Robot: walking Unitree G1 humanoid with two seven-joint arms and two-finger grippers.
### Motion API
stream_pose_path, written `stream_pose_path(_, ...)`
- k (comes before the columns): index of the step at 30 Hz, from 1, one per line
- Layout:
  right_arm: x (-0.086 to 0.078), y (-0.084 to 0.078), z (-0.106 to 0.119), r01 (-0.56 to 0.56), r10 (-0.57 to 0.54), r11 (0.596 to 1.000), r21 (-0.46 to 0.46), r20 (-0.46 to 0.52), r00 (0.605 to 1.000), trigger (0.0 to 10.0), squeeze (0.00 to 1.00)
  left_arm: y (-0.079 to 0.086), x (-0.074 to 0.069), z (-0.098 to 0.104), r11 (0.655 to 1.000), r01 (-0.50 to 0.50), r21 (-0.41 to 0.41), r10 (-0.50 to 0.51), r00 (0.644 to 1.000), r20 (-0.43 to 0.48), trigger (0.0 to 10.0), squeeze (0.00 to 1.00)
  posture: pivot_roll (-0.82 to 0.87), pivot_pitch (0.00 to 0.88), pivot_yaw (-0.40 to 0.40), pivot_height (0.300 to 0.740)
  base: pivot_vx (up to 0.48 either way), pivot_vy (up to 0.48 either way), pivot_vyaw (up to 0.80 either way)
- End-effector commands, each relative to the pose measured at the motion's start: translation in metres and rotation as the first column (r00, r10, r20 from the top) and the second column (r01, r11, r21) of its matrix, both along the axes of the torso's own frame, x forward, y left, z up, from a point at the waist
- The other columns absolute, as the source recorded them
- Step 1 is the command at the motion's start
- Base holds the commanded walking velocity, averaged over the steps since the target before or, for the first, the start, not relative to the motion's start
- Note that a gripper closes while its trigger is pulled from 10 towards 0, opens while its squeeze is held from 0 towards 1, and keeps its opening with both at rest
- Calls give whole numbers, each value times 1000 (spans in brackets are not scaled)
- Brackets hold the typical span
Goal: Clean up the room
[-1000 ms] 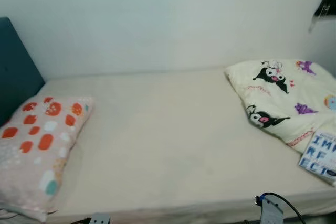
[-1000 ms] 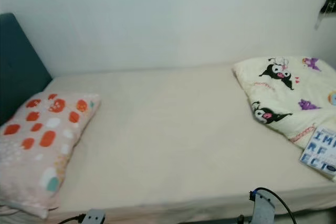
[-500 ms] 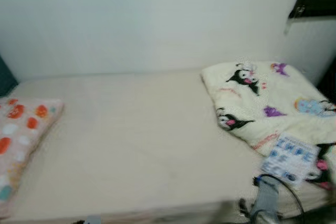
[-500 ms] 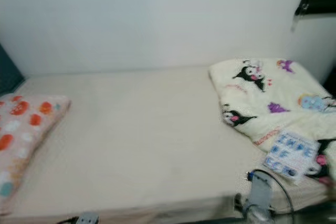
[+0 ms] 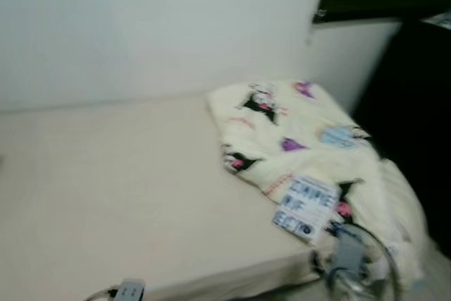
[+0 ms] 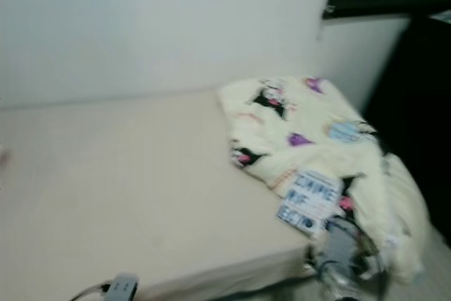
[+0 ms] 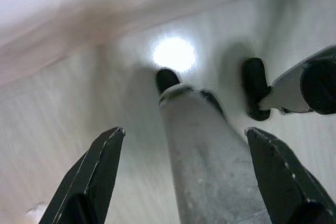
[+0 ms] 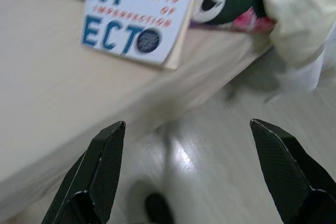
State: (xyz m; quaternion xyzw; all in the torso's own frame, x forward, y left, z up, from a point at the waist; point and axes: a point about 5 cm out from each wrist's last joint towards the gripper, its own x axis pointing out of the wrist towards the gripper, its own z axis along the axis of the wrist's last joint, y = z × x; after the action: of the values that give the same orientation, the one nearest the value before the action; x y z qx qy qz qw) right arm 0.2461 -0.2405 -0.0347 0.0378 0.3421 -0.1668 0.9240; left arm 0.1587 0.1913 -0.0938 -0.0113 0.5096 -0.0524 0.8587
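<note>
The right gripper (image 8: 186,174) hangs low beside the bed (image 5: 127,195), its two black fingers (image 8: 100,171) spread wide with nothing between them, aimed at the pale, glossy floor (image 8: 220,166) under the mattress edge. The left gripper (image 7: 184,174) also stands open and empty, pointing down past the robot's own silver leg (image 7: 205,156).

Just above the right gripper, a book (image 8: 139,17) lies at the very edge of the bed, partly on a rumpled blanket (image 5: 296,132). That perch looks like the main risk: a nudge from the rising fingers, or a tug on the blanket beneath, would likely send it over the edge. Thin, flat and smooth-covered, it gives wide-set fingers little to grip and may skid instead of lifting.

The book has a white cover with blue block letters. The blanket is soft, cream, printed with cartoon figures, and spills over the bed's far corner. The mattress cover is plain beige, probably fine-woven, though blur hides detail.
</note>
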Motion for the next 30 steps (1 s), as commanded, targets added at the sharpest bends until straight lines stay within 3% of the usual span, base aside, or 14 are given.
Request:
stream_pose_path(1, 0, -4, 2, 3, -3, 1000, -9, 10, 1000, 10000, 0, 2, 5, 2, 1000, -16, -8, 16, 1000, 16, 10000, 0, -203, 54, 16, 740, 0, -480, 0)
stream_pose_path(2, 6, -3, 6, -16, 16, 1000, -11, 33, 999, 10000, 0, 3, 16, 8, 999, -25, -23, 26, 998, 53, 10000, 0, -203, 53, 17, 740, 0, -480, 0)
stream_pose_path(3, 6, -3, 6, -16, 16, 1000, -11, 33, 999, 10000, 0, 3, 16, 8, 999, -25, -23, 26, 998, 53, 10000, 0, -203, 53, 17, 740, 0, -480, 0)
stream_pose_path(4, 11, -1, 9, -35, 35, 999, -19, 49, 998, 10000, 0, 2, 28, 13, 999, -27, -41, 31, 995, 92, 10000, 0, -203, 55, 19, 740, 0, -480, 0)
stream_pose_path(5, 11, -1, 9, -35, 35, 999, -19, 49, 998, 10000, 0, 2, 28, 13, 999, -27, -41, 31, 995, 92, 10000, 0, -203, 55, 19, 740, 0, -480, 0)
stream_pose_path(7, 18, 2, 14, -61, 63, 998, -29, 73, 995, 10000, 0, -4, 55, 28, 995, -19, -93, 35, 983, 179, 10000, 0, -206, 58, 23, 740, 0, -480, 0)
stream_pose_path(8, 18, 3, 14, -64, 67, 997, -30, 76, 995, 10000, 0, -6, 60, 31, 994, -15, -109, 36, 980, 198, 10000, 0, -208, 58, 25, 740, 0, -480, 0)
stream_pose_path(15, 18, 3, 14, -67, 69, 997, -27, 79, 994, 10000, 0, -13, 72, 39, 989, -12, -148, 48, 968, 245, 10000, 0, -209, 58, 24, 740, 0, -480, 0)
stream_pose_path(18, 19, 4, 15, -87, 89, 996, -27, 92, 992, 10000, 0, -19, 94, 54, 978, -7, -211, 78, 940, 331, 10000, 0, -213, 53, 21, 740, 0, -480, 0)
stream_pose_path(19, 19, 4, 15, -87, 89, 996, -27, 92, 992, 10000, 0, -19, 94, 54, 978, -7, -211, 78, 940, 331, 10000, 0, -213, 53, 21, 740, 0, -480, 0)
stream_pose_path(26, 27, 7, 23, -122, 125, 992, -25, 149, 981, 10000, 0, -29, 130, 86, 946, 4, -323, 150, 881, 450, 10000, 0, -223, 50, 24, 740, 0, -480, 0)
stream_pose_path(30, 29, 9, 25, -132, 134, 991, -23, 164, 977, 10000, 0, -32, 135, 90, 935, -1, -355, 175, 871, 459, 10000, 0, -227, 54, 24, 740, 0, -360, 0)
